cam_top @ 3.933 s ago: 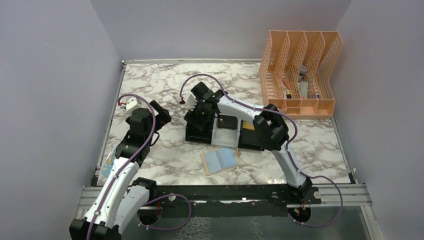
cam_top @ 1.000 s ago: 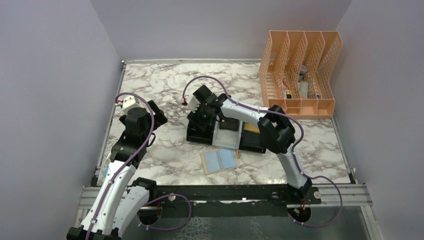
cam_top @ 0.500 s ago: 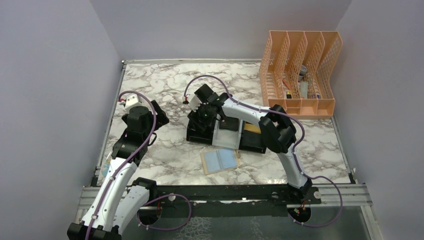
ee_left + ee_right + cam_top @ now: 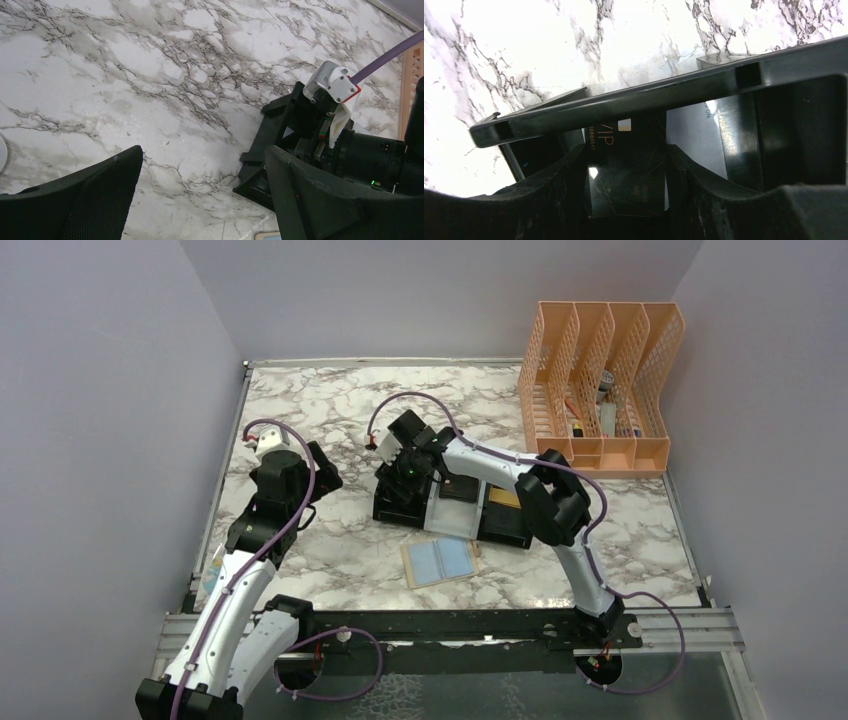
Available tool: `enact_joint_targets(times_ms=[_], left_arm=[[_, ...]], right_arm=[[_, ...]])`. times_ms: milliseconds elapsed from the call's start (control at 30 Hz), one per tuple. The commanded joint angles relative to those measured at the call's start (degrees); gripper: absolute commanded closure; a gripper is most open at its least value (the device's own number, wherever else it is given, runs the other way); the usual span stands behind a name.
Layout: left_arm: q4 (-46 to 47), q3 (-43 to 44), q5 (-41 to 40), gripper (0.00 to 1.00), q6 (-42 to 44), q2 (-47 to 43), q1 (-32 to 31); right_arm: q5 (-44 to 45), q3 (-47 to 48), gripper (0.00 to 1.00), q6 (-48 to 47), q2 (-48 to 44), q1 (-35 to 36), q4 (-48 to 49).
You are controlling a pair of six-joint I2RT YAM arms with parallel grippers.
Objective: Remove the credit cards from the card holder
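Since the earliest picture the right arm's elbow has swung slightly toward the desk's right edge, and the left arm's wrist has edged a little toward the far edge; the rest lies as before.

On the white-and-grey marble-patterned desk (image 4: 330, 410), the right gripper (image 4: 626, 152) reaches down into a small black plastic bin (image 4: 395, 508) near the middle. Its two fingers are at the long edges of a dark grey plastic credit card (image 4: 626, 185) with pale lettering, opening inside the bin. A silvery pale card (image 4: 691, 140) lies just beside it in the same bin.

A white bin (image 4: 448, 518) touches the black one on its right, and a second black bin (image 4: 510, 525) beyond that holds a gold card (image 4: 503, 497).

Just nearer the desk's near edge, the flat tan two-panel card holder (image 4: 441, 560) with bluish clear pockets lies open.

The left gripper (image 4: 202, 155) hangs over bare marble toward the left edge, jaws spread wide with nothing between them.

A peach mesh file organizer (image 4: 600, 390) stands in the far right corner.
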Motion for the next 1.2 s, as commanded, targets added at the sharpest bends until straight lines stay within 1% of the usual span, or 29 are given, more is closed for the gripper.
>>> enact_joint_targets(times_ms=[0,233,367,467,600,933,1033,1167], left_arm=[[0.72,-0.84,1.94,0.05,-0.59,0.16,0.36],[1.03,-1.04,2.3,0.05,-0.72,0.55,0.34],[0.99,-0.95,2.31,0.05,-0.38,0.56,0.34],[1.02,-0.72,2.75,0.05,-0.14,0.75,0.33],[1.02,-0.66,4.13,0.05,-0.04,1.12,0.34],[1.71,-1.78,7.78,0.05,-1.13,1.43,0.34],[1.96,-2.05,8.78,0.05,-1.33,1.48,0.34],[2.74,-2.86,11.87,0.06,-1.83,2.07,0.34]], right_arm=[[2.74,-0.36,0.47,-0.76,1.79,-0.2,0.21],[4.31,-0.52,0.45,-0.81,2.83,-0.2,-0.53],[3.0,-2.83,0.46,1.17,-0.58,-0.28,3.18],[2.4,-2.04,0.46,2.26,-2.09,-0.32,3.74],[1.5,-2.55,0.47,2.95,-4.63,-0.29,5.96],[0.11,-4.3,0.49,2.83,-8.22,-0.29,5.71],[-1.5,-5.73,0.49,3.37,-9.63,-0.29,7.73],[-2.46,-5.38,0.5,3.58,-10.28,-0.29,7.82]])
